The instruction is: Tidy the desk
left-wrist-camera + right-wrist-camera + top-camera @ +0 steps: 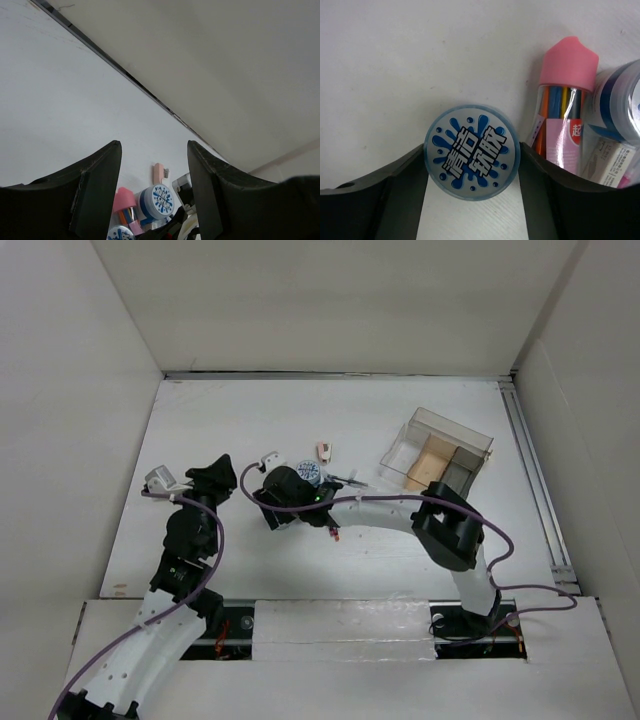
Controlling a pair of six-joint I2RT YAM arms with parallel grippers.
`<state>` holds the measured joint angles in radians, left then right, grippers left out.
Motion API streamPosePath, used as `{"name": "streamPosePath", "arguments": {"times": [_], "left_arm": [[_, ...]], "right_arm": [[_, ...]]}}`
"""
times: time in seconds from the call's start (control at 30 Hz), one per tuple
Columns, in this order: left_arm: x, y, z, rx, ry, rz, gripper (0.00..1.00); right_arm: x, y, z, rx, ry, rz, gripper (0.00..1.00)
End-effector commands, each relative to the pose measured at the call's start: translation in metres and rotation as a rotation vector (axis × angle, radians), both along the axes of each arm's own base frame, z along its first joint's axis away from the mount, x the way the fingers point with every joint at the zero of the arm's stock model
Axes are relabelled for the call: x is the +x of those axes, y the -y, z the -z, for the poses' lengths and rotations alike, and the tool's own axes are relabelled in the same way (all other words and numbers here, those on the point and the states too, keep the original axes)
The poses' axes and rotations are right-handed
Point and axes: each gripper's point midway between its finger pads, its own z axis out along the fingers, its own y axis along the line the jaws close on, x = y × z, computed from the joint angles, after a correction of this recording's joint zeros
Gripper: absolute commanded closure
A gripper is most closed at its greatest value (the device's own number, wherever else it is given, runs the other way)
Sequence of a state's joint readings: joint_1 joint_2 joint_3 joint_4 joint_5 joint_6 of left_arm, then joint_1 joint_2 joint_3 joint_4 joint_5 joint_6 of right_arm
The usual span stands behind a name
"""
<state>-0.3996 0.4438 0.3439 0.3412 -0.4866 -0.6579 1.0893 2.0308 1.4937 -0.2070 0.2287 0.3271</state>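
Setting the right hand [472,156] wide around a round tub [471,147] near the middle of the white tabletop [250,410], probably for moving it toward the clear tray [452,445] at the far right; already gripping the tub. Reading 清洁软胶 on the blue lid, and only 超 on the pink-capped pen tube [560,100] just beside. Holding the left hand [154,150] parted and empty over the left part, out of the way.

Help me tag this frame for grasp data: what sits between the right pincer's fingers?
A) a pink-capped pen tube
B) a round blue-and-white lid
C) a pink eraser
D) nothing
B: the right wrist view shows the round blue-and-white lid between the right pincer's fingers, with the pink-capped pen tube off to one side.
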Motion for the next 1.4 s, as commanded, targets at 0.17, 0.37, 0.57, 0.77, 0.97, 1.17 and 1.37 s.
{"name": "streamPosePath", "arguments": {"times": [0.17, 0.37, 0.57, 0.77, 0.97, 1.17, 1.37], "left_arm": [[-0.004, -0.004, -0.018, -0.045, 0.048, -0.019, 0.48], [-0.005, -0.001, -0.021, -0.048, 0.053, -0.002, 0.48], [-0.003, 0.013, -0.021, -0.048, 0.063, 0.065, 0.48], [0.006, 0.036, -0.016, -0.042, 0.057, 0.171, 0.48], [0.019, 0.055, -0.006, -0.005, 0.022, 0.235, 0.49], [0.034, 0.088, 0.020, 0.025, -0.065, 0.375, 0.51], [0.032, 0.091, 0.020, 0.023, -0.063, 0.393, 0.52]], "right_arm": [[0.004, -0.014, -0.053, 0.104, 0.054, 0.025, 0.59], [0.026, 0.022, -0.186, 0.410, 0.211, 0.109, 0.58], [0.119, 0.158, -0.197, 0.464, 0.274, 0.547, 0.58], [0.175, 0.285, -0.182, 0.420, 0.327, 0.841, 0.58], [0.192, 0.329, -0.133, 0.275, 0.237, 0.947, 0.57], [0.198, 0.345, -0.100, 0.185, 0.175, 0.984, 0.56], [0.210, 0.359, -0.085, 0.136, 0.136, 1.011, 0.55]]}}
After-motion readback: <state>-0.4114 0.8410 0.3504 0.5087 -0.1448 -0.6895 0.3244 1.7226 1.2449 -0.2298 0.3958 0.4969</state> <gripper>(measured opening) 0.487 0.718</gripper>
